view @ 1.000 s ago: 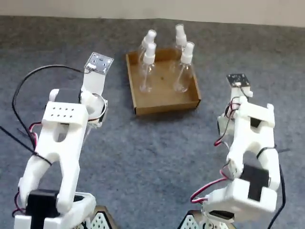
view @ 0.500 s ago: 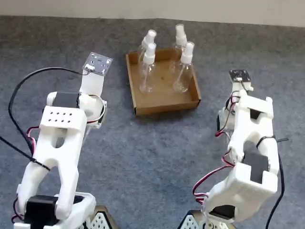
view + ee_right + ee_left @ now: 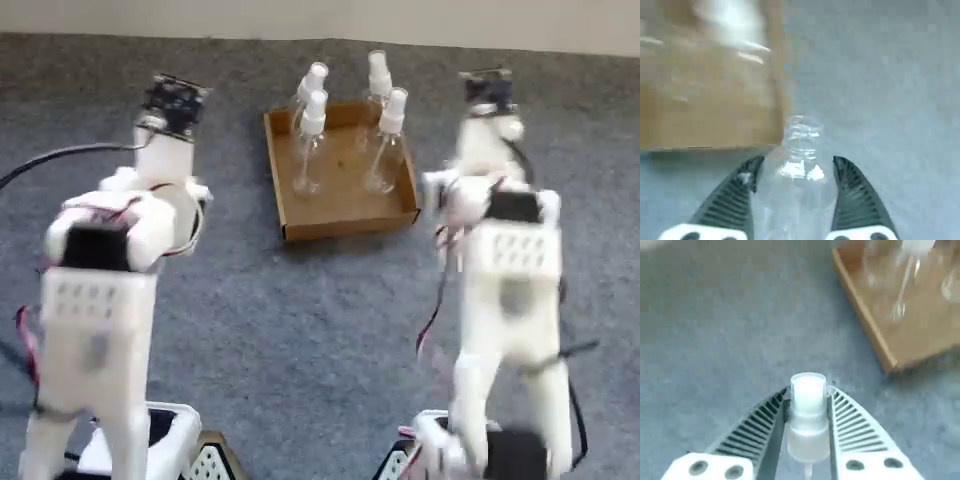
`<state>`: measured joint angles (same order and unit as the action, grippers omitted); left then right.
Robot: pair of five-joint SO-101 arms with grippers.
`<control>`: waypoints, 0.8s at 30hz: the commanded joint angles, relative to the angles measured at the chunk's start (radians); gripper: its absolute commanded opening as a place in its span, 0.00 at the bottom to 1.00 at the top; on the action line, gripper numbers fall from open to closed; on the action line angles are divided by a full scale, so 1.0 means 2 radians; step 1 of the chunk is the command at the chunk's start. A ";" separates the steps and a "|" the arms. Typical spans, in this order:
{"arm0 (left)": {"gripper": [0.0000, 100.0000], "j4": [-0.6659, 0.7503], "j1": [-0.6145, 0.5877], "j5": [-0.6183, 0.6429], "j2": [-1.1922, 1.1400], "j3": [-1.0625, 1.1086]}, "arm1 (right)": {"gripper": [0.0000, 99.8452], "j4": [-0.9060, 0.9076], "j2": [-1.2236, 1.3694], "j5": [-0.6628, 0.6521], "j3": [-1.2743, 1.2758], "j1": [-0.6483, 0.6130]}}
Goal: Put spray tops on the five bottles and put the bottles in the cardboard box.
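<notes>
- You are working on the last of the five bottles: four capped bottles (image 3: 305, 150) are already standing upright inside the cardboard box (image 3: 345, 222)
- Your left arm (image 3: 100, 290) is holding its jaws clenched on the spray top (image 3: 808, 412), with one ribbed jaw pressing on each side of it, above the grey bench (image 3: 300, 330) and a little way off from the box's wall
- Your right arm (image 3: 505, 270) is grasping the open bottle (image 3: 799, 170) around its clear body; the bare neck is pointing away from the wrist, and the bottle is held up in the air just beside the outer wall of the box
- The bottle is not resting on the bench but hanging above it
- The step in hand, as I am reading it, is bringing top and bottle together between the two arms
- The next move is calling for careful lining up: the top's thin tube needs to be pointing into the neck before you are pressing or twisting it on
- You should be keeping the right jaws firm while doing so, since the smooth clear plastic is likely to slip or turn
- After capping, the bottle is going into the box beside the other four
</notes>
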<state>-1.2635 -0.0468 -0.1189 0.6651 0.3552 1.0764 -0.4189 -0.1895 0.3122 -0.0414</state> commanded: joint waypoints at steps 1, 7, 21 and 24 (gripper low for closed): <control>0.06 -0.007 -0.006 0.038 0.085 -0.063 | 0.00 -0.066 -0.184 0.028 0.100 -0.141; 0.06 0.007 0.063 0.087 0.112 -0.132 | 0.00 -0.175 -0.343 0.054 0.287 -0.257; 0.05 0.272 0.244 0.117 0.111 -0.094 | 0.00 -0.201 -0.484 0.053 0.451 -0.281; 0.05 0.304 0.278 0.114 0.111 -0.063 | 0.00 -0.226 -0.523 0.054 0.484 -0.290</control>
<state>-0.7541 0.4150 0.1051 0.8769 0.1818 0.7050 -1.3702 -0.0713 1.2375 -0.5969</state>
